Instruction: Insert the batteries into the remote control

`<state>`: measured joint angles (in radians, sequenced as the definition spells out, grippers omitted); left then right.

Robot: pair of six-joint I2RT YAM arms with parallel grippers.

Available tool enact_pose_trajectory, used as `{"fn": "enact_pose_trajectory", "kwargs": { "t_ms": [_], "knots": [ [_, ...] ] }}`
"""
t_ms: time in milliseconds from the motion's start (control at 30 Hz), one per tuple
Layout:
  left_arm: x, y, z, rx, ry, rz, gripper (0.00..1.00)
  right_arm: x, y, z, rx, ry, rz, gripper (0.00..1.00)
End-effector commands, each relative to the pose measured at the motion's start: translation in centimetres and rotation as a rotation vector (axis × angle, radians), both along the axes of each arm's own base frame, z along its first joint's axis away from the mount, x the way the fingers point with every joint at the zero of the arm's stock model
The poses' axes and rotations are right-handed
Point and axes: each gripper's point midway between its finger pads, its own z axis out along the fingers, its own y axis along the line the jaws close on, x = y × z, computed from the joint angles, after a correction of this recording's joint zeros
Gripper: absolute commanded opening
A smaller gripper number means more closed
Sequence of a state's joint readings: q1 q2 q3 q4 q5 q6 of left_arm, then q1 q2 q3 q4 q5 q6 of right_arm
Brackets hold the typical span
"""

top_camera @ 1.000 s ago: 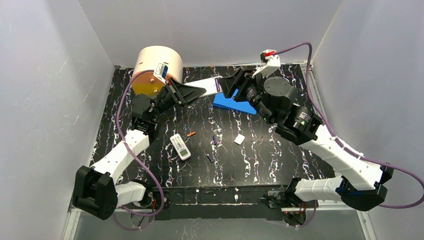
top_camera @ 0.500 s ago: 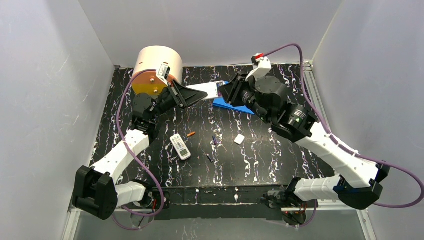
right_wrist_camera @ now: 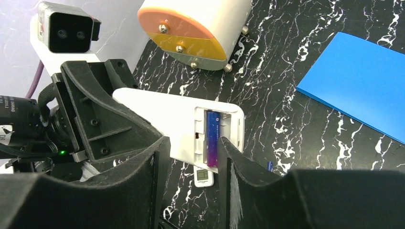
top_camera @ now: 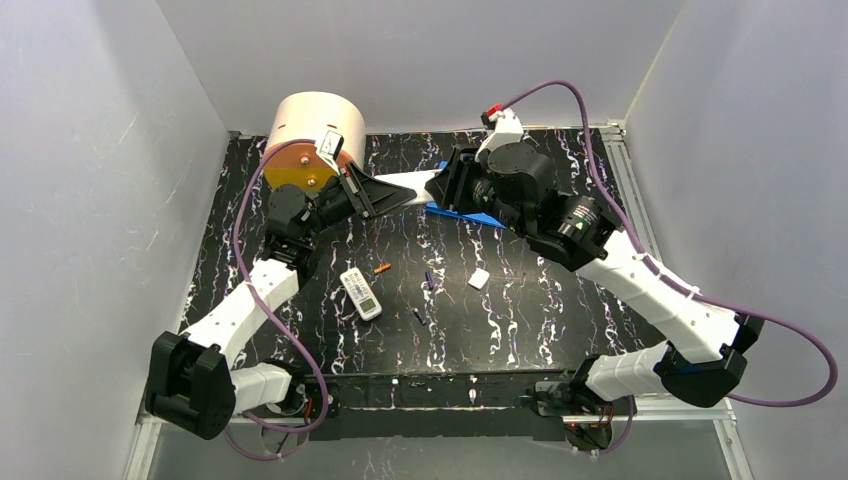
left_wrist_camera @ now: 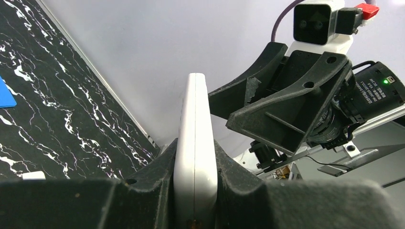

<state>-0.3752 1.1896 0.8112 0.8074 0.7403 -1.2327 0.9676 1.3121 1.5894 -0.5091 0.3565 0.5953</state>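
Remote control (top_camera: 405, 187) raised off the black marbled table (top_camera: 560, 310), gripped at one end by my left pincer (left_wrist_camera: 196, 148), whose jaws are closed tight on its two flat faces. My right pincer (right_wrist_camera: 193, 143) meets it at the opposite end, jaws moderately apart and straddling the open battery bay. A purple battery (right_wrist_camera: 211, 138) lies lengthwise in that bay, just inside one finger (right_wrist_camera: 227, 157); I cannot tell whether the finger touches it. The slot beside it away from my other finger shows white.

Below both pincers, toward my bases, lie a second remote (top_camera: 361, 293), an orange battery (top_camera: 381, 268) just beside it, a bluish battery (top_camera: 429, 280) and a dark battery (top_camera: 418, 314). A small white piece (top_camera: 479, 278) rests near them, under my right pincer's arm. A blue card (right_wrist_camera: 363, 90) lies flat beneath my right pincer. Behind my left pincer stands a white drum (top_camera: 312, 140) with an orange face.
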Motion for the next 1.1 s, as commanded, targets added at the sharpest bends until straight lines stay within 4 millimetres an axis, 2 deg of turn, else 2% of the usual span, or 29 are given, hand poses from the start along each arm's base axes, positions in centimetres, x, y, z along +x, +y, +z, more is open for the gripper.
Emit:
{"fn": "enact_pose_trajectory", "kwargs": {
  "t_ms": [0,200,367,600,800,1067],
  "knots": [
    [-1.3,0.1,2.2,-0.023,-0.094,-0.022,0.0,0.1,-0.2,1.2,0.011,-0.02,0.004,0.5],
    [-1.3,0.0,2.4,-0.022,-0.094,-0.035,0.0,0.5,0.3,0.0,-0.006,0.001,0.019,0.47],
    [-1.7,-0.2,2.7,-0.016,-0.103,-0.073,0.0,0.9,0.8,-0.2,0.015,0.014,0.058,0.44],
    [-1.8,-0.5,2.4,0.008,-0.116,-0.105,0.0,1.7,0.2,-1.8,-0.052,0.056,0.061,0.51],
    [-1.0,-0.6,1.7,0.021,-0.103,-0.079,0.0,2.2,-0.4,-3.7,-0.13,0.043,0.048,0.29],
    [-1.0,-0.6,1.1,0.047,-0.093,-0.075,0.0,2.2,0.3,-3.6,-0.065,0.04,0.072,0.24]
  ]
}}
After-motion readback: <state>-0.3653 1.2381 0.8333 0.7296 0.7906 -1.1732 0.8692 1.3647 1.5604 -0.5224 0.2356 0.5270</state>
